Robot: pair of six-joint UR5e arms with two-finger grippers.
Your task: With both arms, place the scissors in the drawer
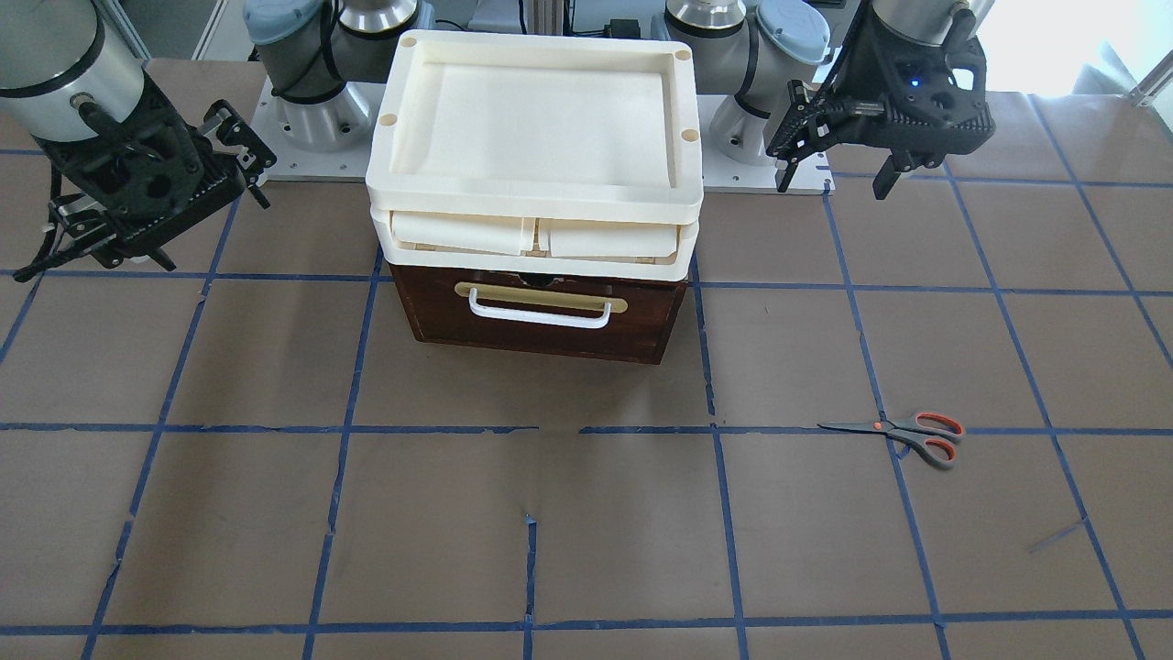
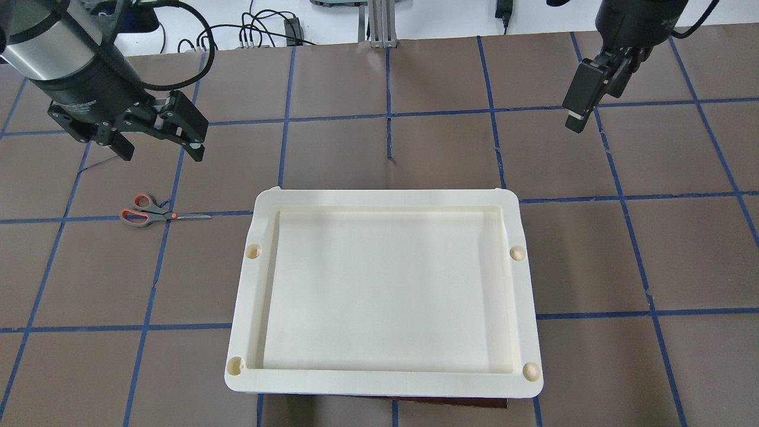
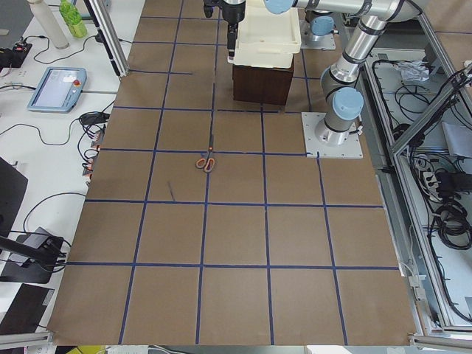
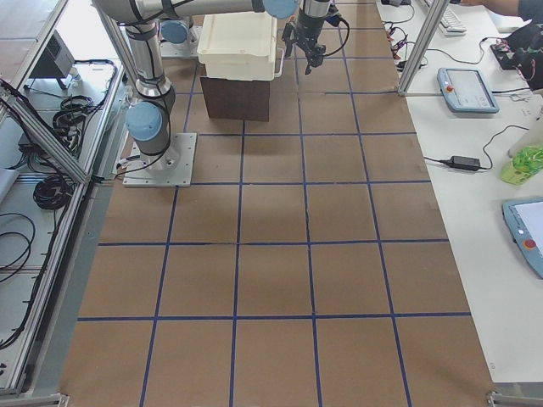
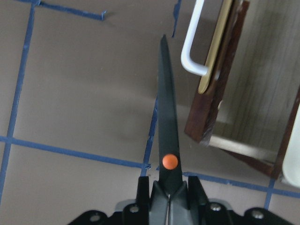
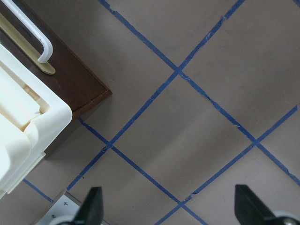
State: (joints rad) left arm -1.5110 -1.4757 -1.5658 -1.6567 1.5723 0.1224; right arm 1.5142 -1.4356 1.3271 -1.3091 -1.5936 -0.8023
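The scissors [image 1: 903,433] lie flat on the table, also in the overhead view [image 2: 148,214], and the dark brown drawer [image 1: 541,316] under the cream trays is closed. My left gripper [image 2: 163,151] hovers open and empty beyond the scissors. My right gripper [image 1: 137,243] hangs open and empty beside the trays, its fingers [image 6: 93,208] wide apart. The left wrist view disagrees: there the left gripper [image 5: 168,192] pinches the scissors [image 5: 166,126] by the pivot, beside the drawer [image 5: 211,93], which is pulled open.
Two stacked cream plastic trays [image 2: 249,296] sit on top of the drawer box and hide it from above. The table is brown with blue tape lines. The arm bases [image 1: 312,119] stand behind the box. Tablets and cables lie on side benches.
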